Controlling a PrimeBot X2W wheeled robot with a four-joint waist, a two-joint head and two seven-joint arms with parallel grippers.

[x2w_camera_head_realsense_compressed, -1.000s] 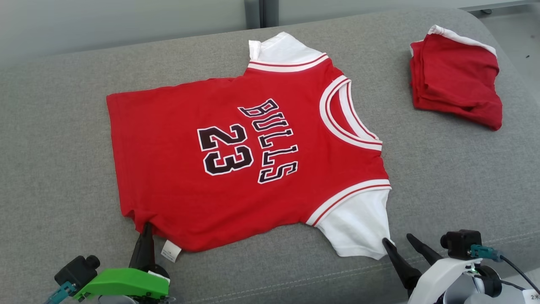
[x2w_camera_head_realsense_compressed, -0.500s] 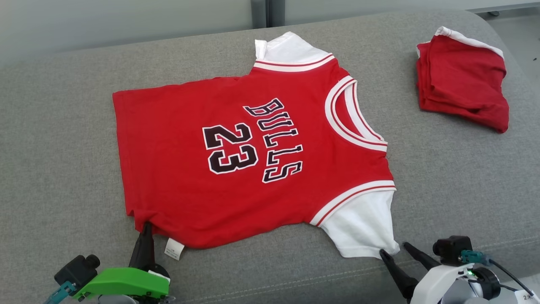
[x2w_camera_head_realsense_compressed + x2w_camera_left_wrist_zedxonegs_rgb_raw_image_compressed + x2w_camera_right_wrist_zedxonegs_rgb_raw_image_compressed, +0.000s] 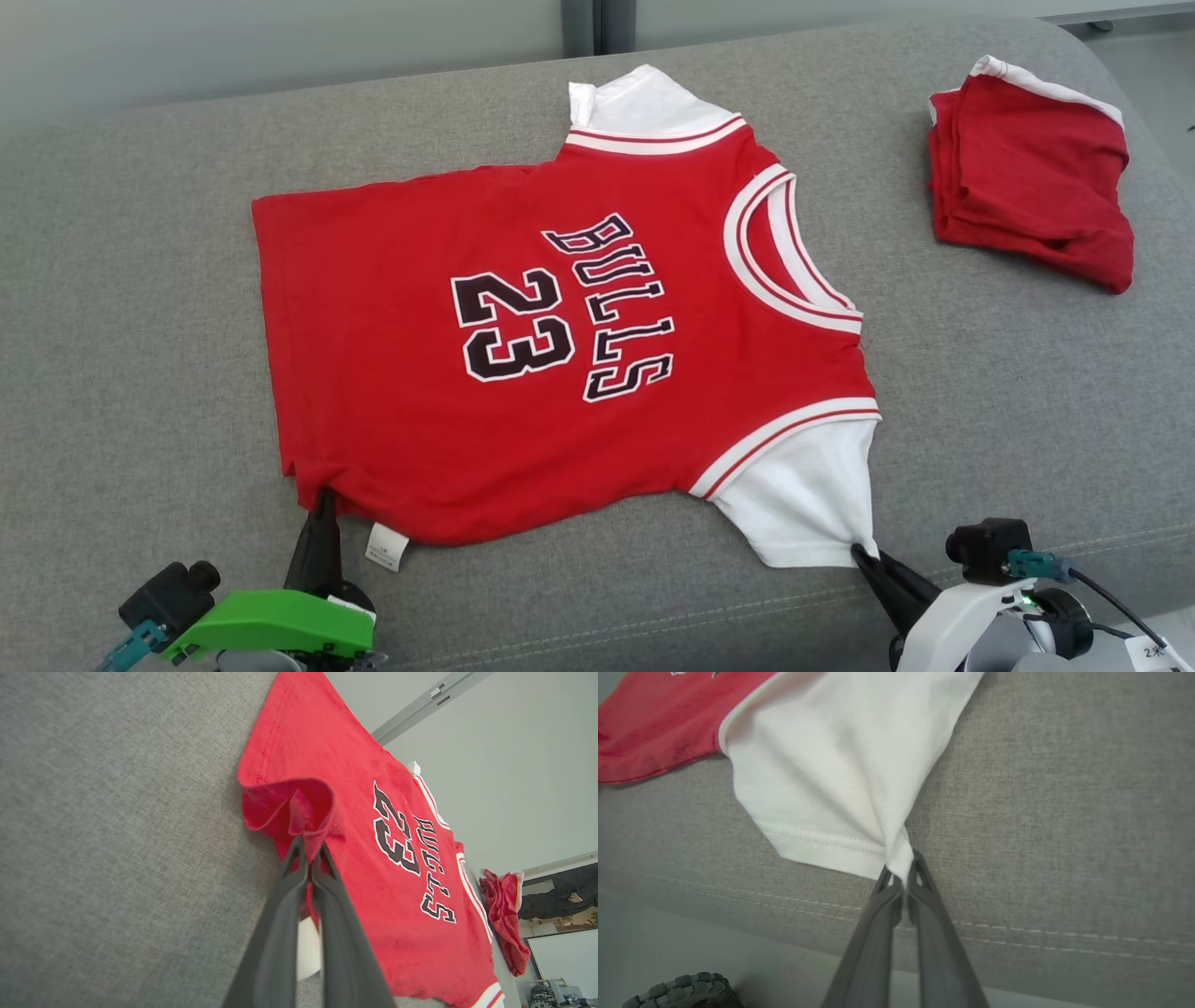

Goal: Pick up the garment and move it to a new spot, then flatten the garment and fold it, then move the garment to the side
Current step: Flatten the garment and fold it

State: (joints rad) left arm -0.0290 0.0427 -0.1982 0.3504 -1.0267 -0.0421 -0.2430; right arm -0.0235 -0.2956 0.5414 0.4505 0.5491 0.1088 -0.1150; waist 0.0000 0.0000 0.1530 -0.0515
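A red jersey with white sleeves and "BULLS 23" lies flat, face up, on the grey sofa seat. My left gripper is shut on the jersey's near hem corner, where the red cloth bunches up above the fingertips. My right gripper is shut on the tip of the near white sleeve, pinching it to a point right at the sofa's front seam. A white care label sticks out under the hem.
A second red garment, folded, rests at the far right of the sofa. The sofa's front edge with its stitched seam runs just behind my right fingers. A pale wall stands behind the sofa.
My right gripper has closed onto the white sleeve tip; one second ago its fingers stood apart beside it. The head camera shifted slightly. The left gripper has kept its hold.
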